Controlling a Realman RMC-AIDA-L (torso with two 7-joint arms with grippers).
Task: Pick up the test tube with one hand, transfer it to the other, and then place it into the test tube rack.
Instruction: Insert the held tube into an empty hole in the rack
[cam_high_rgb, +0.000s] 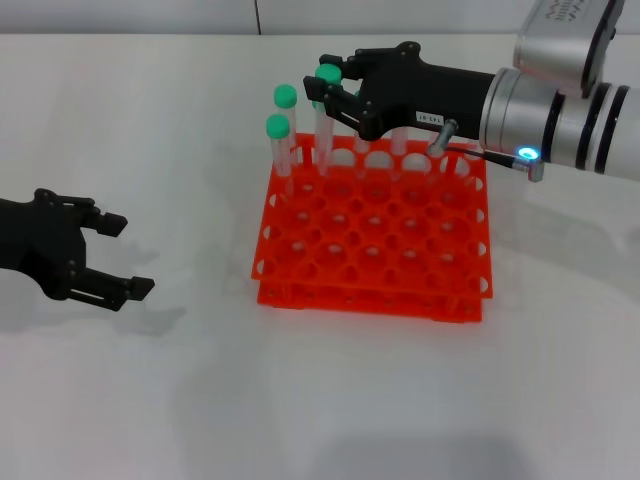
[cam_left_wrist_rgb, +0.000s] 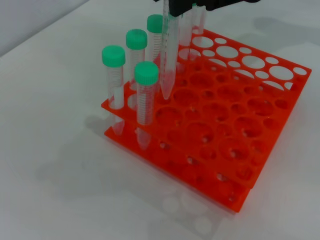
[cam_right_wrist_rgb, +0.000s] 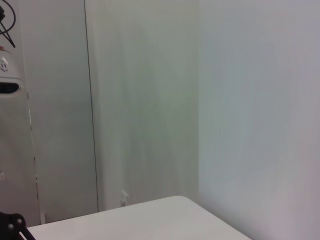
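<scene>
Tube (cam_left_wrist_rgb: 169, 60) hanging upright, pinched near cap end by right end effector (cam_high_rgb: 335, 98), conical tip just above rack (cam_high_rgb: 400, 260) top plate, roughly over hole in back-left area. Long axis near vertical, so next bit probably straight drop, need tip lined up with hole. Left end effector (cam_high_rgb: 118, 257) way off at 9 o'clock above bench (cam_high_rgb: 200, 400), fingers spread, empty. Tube clear plastic, green cap; rack bright orange, round holes, two tiers. Other capped tubes (cam_left_wrist_rgb: 146, 95) already seated beside it.
</scene>
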